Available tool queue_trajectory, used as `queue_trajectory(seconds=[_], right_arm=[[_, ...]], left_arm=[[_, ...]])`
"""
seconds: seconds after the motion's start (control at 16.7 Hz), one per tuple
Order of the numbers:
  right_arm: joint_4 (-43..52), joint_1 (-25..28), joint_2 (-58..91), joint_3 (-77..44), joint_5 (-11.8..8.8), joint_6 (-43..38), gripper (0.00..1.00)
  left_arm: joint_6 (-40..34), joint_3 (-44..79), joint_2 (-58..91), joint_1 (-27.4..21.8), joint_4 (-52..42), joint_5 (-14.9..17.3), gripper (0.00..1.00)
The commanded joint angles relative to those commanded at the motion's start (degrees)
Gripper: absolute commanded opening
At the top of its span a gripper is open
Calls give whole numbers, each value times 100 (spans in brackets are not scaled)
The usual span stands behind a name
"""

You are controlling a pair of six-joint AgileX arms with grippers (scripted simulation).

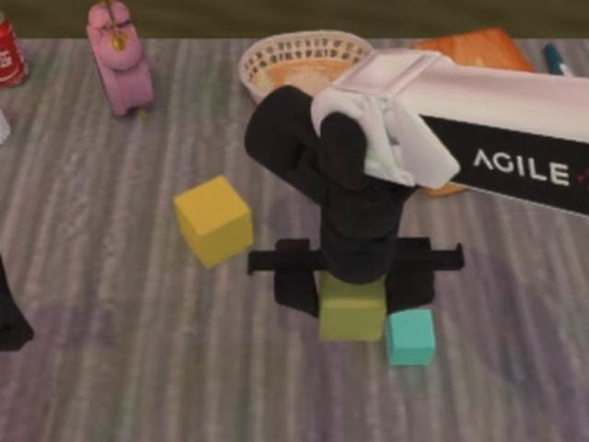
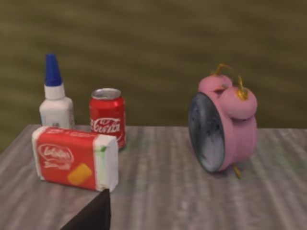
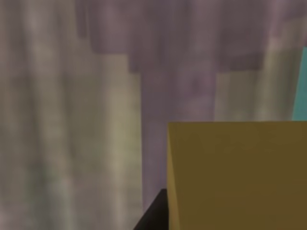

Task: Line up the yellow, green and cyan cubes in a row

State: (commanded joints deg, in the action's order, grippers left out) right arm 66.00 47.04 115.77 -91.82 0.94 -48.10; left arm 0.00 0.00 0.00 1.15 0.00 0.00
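Observation:
The olive green cube [image 1: 352, 311] sits in the front middle of the table, with my right gripper [image 1: 352, 293] straight above it. Its dark fingers [image 1: 294, 287] press against the cube's two opposite sides, shut on it. In the right wrist view the green cube [image 3: 237, 175] fills the near corner, with one finger [image 3: 154, 213] against its edge. The smaller cyan cube [image 1: 410, 336] stands just right of the green one, almost touching it. The yellow cube [image 1: 213, 220] lies apart to the left, turned at an angle. My left gripper [image 1: 9, 322] is parked at the left edge.
At the back are a wicker basket [image 1: 304, 57], a pink alarm clock [image 1: 120, 60], a cola can [image 1: 9, 51] and an orange box [image 1: 474, 46] partly behind the right arm. The left wrist view shows a glue bottle [image 2: 55, 100] and a biscuit pack [image 2: 74, 158].

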Motion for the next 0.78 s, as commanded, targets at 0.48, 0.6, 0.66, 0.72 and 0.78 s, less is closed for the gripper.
queue_trajectory(seconds=[0.48,0.6,0.66,0.72,0.78], right_arm=[[-1206,10,370,817,9,6,0],[-1399,15,435,950,11,4,0],[-1409,15,438,957,11,4,0],[-1409,15,438,957,11,4,0],[-1409,15,438,957,11,4,0]], left_arm=[[0,0,0,0,0,0,100],[0,0,0,0,0,0,100],[0,0,0,0,0,0,100],[0,0,0,0,0,0,100],[0,0,0,0,0,0,100]])
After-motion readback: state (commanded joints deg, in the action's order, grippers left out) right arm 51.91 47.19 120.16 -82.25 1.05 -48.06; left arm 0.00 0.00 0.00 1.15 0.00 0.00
